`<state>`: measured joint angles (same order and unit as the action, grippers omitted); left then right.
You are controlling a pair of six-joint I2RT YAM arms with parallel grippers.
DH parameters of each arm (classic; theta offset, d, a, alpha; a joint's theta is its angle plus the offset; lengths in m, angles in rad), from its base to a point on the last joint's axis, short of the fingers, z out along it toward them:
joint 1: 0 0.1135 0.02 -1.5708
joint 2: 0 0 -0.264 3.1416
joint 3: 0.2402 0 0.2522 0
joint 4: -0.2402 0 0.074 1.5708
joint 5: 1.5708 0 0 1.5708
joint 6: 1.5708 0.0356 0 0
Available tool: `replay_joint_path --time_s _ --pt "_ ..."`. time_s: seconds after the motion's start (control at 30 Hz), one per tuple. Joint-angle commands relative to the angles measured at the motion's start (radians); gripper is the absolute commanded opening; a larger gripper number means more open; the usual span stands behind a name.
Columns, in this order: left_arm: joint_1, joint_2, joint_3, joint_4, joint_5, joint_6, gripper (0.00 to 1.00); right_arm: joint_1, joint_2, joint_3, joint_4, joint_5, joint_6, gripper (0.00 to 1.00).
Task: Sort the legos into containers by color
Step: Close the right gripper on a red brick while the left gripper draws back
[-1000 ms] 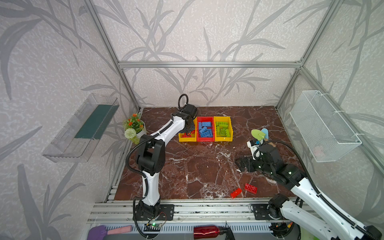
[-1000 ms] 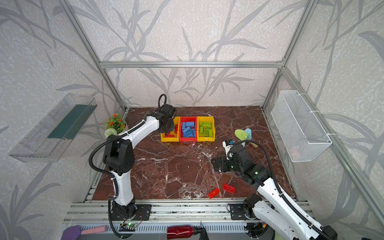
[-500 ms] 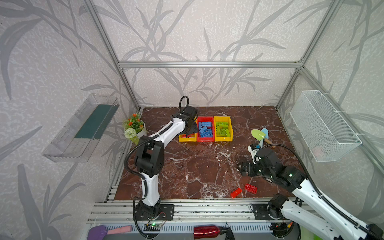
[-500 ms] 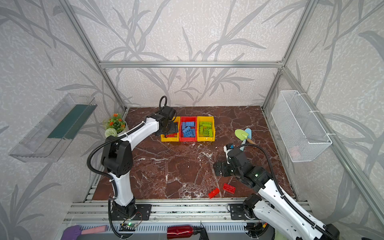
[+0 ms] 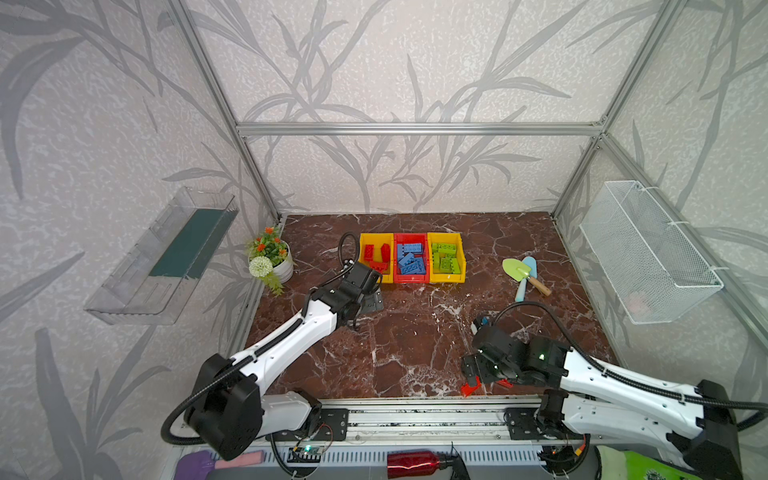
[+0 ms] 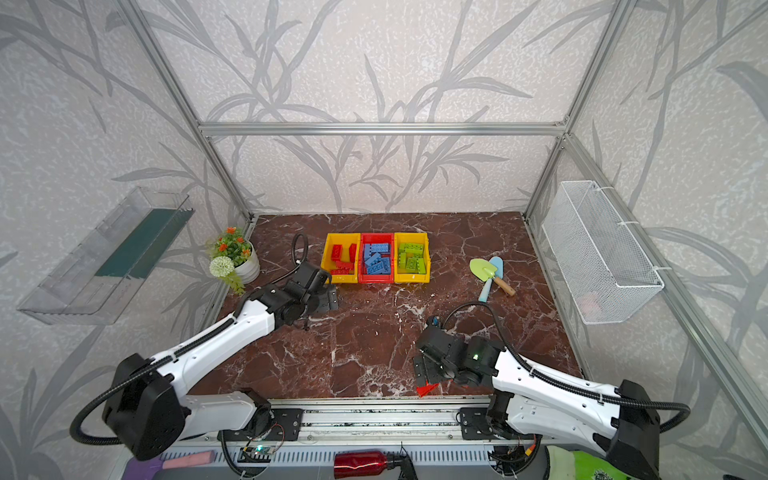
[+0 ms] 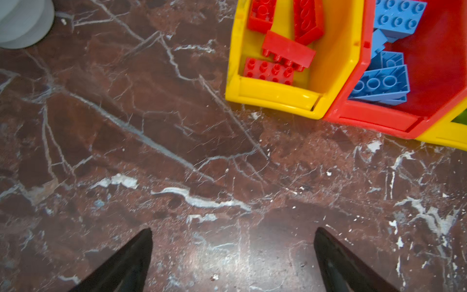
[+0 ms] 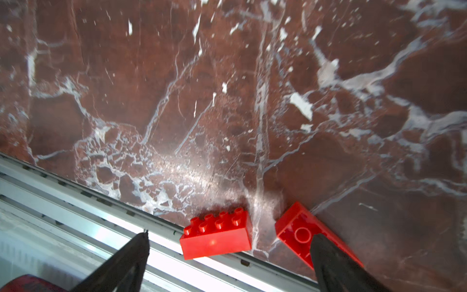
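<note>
Right wrist view: right tool (image 8: 231,233) spread wide and empty, hanging low over two red legos at the front edge of the worktop (image 8: 227,101). Brick on its side between the fingers, hard against the metal rail (image 8: 75,202). Second red brick (image 8: 303,232) hollow side up, just beside the first and partly hidden by one finger.

Probably light, hollow, stiff plastic with smooth and rather slippery walls, so little fear of crushing. Best taken across the short width, pads on the studded face and the hollow underside, near the middle to stop any swivel. Awkward as it lies: rail on one side and neighbour on the other, with a risk of a finger striking metal or pinching both bricks at once.

Left tool (image 7: 233,228) also spread apart and holding nothing, over bare worktop just in front of the left yellow bin (image 7: 275,94), already stocked with red bricks. Red bin (image 7: 374,118) touching it, full of blue. Other yellow bin (image 5: 446,277) beyond, holding green.

In both top views, broad bare worktop between the front edge and the bins. Two toy trowels (image 5: 524,272) and a plant pot (image 5: 282,268) well off to either side. Left arm close to the red bricks' bin, so worth minding on the way in.
</note>
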<state>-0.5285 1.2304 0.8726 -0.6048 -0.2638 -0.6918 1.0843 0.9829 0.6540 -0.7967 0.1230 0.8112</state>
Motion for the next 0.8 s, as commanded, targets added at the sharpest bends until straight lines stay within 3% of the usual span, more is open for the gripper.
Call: replay_joint_path --time_s 0.0,0.17,0.47,0.77 --pt "-0.002 -0.112 -0.065 0.014 -0.043 -0.038 0.99 0.069 0.040 -0.002 -0.018 0.044 0.126 1.00" --pt "-0.002 -0.210 -0.106 -0.001 -0.041 -0.025 0.99 0.132 0.077 -0.013 -0.019 0.056 0.246 0.96" --pt "-0.002 -0.211 -0.108 0.005 0.000 -0.027 0.99 0.166 0.047 -0.085 0.052 0.072 0.446 0.84" --pt "-0.001 -0.239 -0.119 0.011 0.017 -0.029 0.99 0.167 0.045 -0.127 0.139 0.063 0.527 0.72"
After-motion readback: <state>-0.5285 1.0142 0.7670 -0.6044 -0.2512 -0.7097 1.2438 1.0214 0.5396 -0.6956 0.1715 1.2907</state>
